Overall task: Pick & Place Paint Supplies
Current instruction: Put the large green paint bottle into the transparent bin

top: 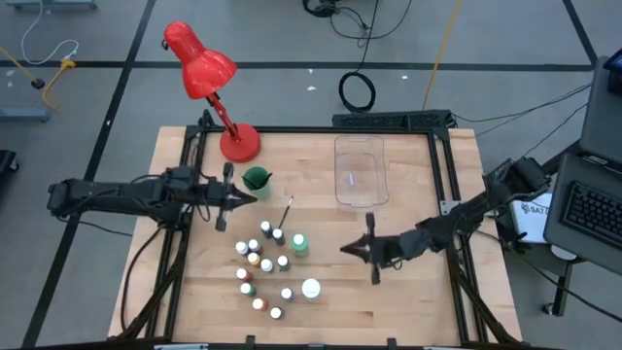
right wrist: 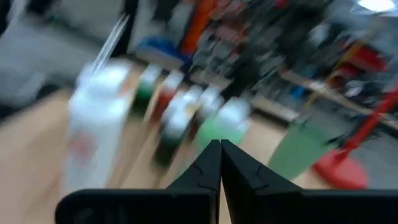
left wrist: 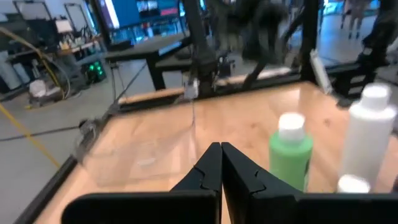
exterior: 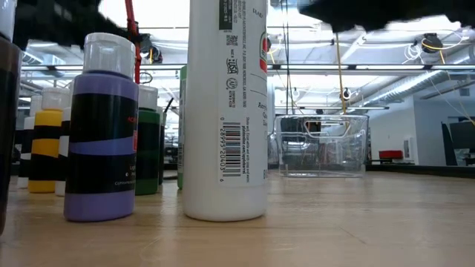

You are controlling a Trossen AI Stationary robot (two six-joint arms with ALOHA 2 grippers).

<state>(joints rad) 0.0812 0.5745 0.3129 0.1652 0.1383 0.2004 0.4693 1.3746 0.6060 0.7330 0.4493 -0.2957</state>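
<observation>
While both arms hung over the table, nothing was gripped.
Left gripper (top: 251,199) pinched closed beside green cup (top: 257,179); right gripper (top: 346,248) likewise closed, near green bottle (top: 299,244).

Grey floor (top: 87,39) with cables (top: 357,90); red lamp (top: 199,63) on table.

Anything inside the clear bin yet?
The clear bin looks empty from above: only wood shows through its floor. The small bottles stand on the table. In the low view, the white bottle stands just left of the bin.
</observation>
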